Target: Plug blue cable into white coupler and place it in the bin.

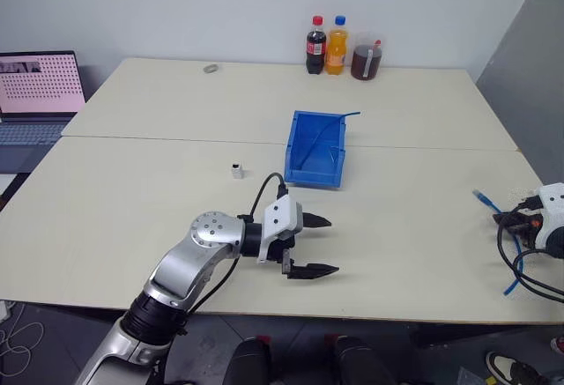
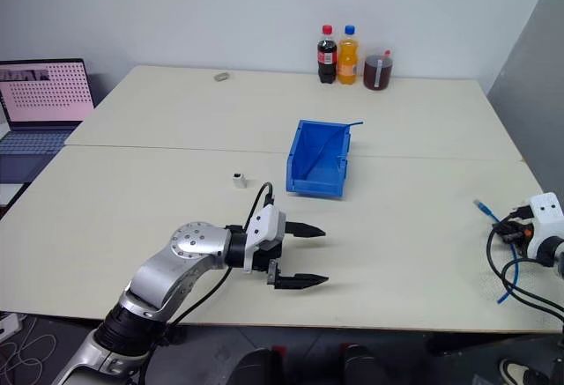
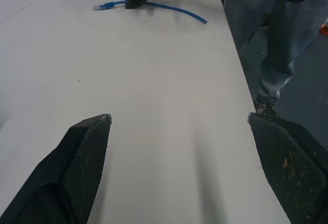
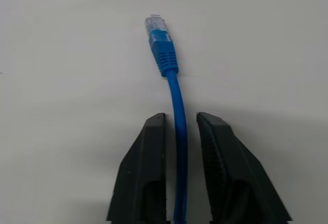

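Observation:
The blue cable (image 4: 177, 96) lies on the table near its right edge, its clear plug (image 1: 480, 196) pointing toward the middle. My right gripper (image 4: 180, 124) is closing on the blue cable a short way behind the plug, with the cable running between the two fingers. The white coupler (image 1: 237, 170) stands alone on the table, left of the bin (image 1: 315, 149). The bin is blue and sits mid-table. My left gripper (image 1: 333, 246) hovers open near the front edge, pointing right, with nothing between its fingers (image 3: 87, 152).
A thin dark blue wire (image 1: 342, 122) leans out of the bin. Two bottles (image 1: 325, 47) and a jar (image 1: 367, 57) stand at the far edge, a laptop (image 1: 37, 94) at the far left. Black cables (image 1: 520, 266) loop by my right wrist. A person's legs (image 3: 274, 39) stand beside the table's front edge.

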Controlling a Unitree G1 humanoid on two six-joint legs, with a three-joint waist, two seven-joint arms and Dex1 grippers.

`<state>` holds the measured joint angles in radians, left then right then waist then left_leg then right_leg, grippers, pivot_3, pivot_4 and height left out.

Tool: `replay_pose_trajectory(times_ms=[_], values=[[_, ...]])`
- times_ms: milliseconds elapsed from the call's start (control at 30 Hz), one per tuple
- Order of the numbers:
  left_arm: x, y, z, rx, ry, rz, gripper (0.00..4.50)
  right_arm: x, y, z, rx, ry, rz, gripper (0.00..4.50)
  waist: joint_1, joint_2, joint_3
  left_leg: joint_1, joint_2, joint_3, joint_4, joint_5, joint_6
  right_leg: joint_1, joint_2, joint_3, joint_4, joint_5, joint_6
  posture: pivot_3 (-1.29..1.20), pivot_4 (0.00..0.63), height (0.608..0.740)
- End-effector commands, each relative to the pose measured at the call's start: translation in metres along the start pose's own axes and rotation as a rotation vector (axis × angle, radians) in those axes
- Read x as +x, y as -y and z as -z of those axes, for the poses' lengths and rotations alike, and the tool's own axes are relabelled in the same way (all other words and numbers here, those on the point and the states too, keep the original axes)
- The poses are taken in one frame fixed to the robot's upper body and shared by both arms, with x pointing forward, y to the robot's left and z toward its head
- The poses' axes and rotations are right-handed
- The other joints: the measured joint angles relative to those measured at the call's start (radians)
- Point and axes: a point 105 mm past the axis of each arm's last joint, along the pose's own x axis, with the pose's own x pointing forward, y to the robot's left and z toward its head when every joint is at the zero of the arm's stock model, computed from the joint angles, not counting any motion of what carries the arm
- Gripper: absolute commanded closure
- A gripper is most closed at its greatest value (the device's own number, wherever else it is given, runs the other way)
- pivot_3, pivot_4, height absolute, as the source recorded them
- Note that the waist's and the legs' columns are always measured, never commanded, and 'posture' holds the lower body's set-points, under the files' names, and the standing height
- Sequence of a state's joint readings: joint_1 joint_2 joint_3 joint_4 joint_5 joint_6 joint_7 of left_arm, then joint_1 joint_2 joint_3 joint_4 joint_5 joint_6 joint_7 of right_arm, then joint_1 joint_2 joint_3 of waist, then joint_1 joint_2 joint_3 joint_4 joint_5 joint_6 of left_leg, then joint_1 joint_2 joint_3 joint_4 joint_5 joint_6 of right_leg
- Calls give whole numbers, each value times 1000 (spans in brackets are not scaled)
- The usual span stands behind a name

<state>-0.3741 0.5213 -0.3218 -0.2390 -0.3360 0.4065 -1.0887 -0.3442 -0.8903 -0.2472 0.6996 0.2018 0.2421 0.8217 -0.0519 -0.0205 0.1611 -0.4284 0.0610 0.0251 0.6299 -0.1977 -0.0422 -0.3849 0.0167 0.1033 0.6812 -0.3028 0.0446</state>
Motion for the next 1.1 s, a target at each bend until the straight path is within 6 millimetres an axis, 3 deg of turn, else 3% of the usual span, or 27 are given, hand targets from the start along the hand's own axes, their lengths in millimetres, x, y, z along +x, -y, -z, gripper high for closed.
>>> replay_pose_trajectory(times_ms=[33,167,400,500,633,733,900,1033,1100], values=[[-3,2,-10,35,29,10,0,-7,2,-11,-102,10,-27,4452,0,0,0,0,0,0,0,0,0,0,0,0,0,0,0,0,150,740],[-9,0,-7,11,25,-12,0,-9,-19,-21,-338,12,-134,4452,-1,1,0,0,0,0,0,0,0,0,0,0,0,0,0,0,150,740],[-58,16,29,-127,-80,-55,0,-20,-136,-65,-644,196,-511,4452,-17,3,1,2,2,-1,-2,0,0,-1,2,0,1,-1,1,0,150,740],[-77,12,43,-159,-121,-133,0,-19,-172,-78,-725,251,-602,4452,-14,2,2,2,3,-1,-1,0,0,0,1,-1,2,-2,1,0,150,740],[-107,-4,59,-193,-168,-287,0,-4,-229,-98,-829,347,-725,4452,-5,0,2,3,2,0,0,0,0,0,0,-1,1,-2,2,0,150,740],[-118,-1,67,-212,-195,-300,0,13,-265,-103,-880,381,-799,4452,-5,-1,3,3,3,0,0,0,1,-1,0,-1,1,-2,1,0,150,740],[-124,3,74,-230,-210,-327,0,31,-294,-112,-947,407,-841,4452,8,-1,3,-1,2,1,-1,0,0,-4,-1,-2,1,-1,-4,0,150,740],[-125,4,77,-238,-207,-342,0,41,-303,-110,-1019,396,-850,4452,17,-1,3,-2,2,0,-1,0,0,-5,-1,-4,2,-2,-6,0,150,740],[-125,3,78,-242,-205,-351,0,43,-304,-110,-1028,397,-853,4008,19,-1,3,-2,2,0,-1,0,0,-5,-1,-4,2,-2,-6,0,150,740]])
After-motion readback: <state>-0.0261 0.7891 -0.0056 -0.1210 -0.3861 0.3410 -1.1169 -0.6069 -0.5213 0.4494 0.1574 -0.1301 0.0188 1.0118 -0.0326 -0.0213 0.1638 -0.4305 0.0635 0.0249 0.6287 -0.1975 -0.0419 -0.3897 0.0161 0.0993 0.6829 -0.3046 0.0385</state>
